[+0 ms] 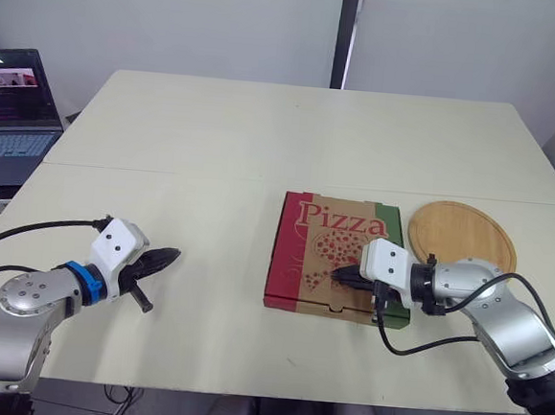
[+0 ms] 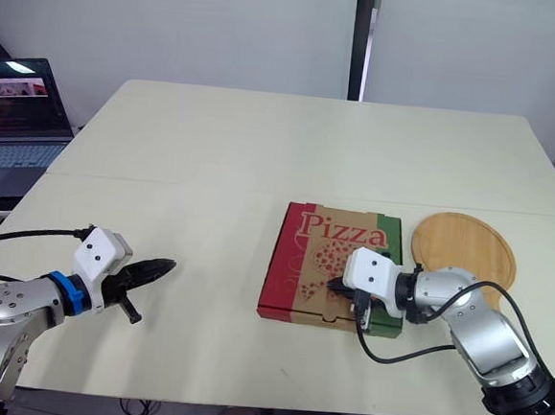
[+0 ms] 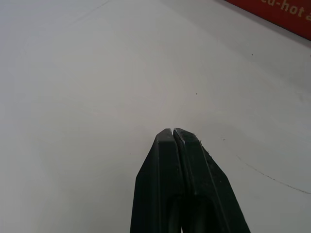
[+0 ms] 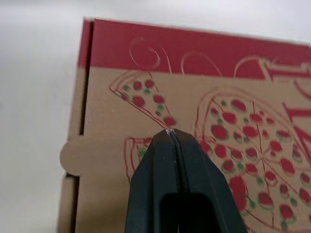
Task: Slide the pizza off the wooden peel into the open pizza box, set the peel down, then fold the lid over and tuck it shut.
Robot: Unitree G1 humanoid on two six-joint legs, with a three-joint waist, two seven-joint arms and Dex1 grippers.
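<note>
One closed pizza box (image 1: 325, 232) lies beneath the pinched-together right claw (image 1: 335, 274); left claw (image 1: 174, 254) likewise pinched, empty.

I count one pizza box (image 1: 336, 260), one wooden peel (image 1: 463, 234), one laptop (image 1: 11, 114). Two grippers on my rig: left gripper (image 1: 171, 255), right gripper (image 1: 337, 273).

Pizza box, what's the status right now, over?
Left claw shut, out over the table. Right claw shut, on the closed pizza box. Empty peel beside it. Nothing blocking.
</note>
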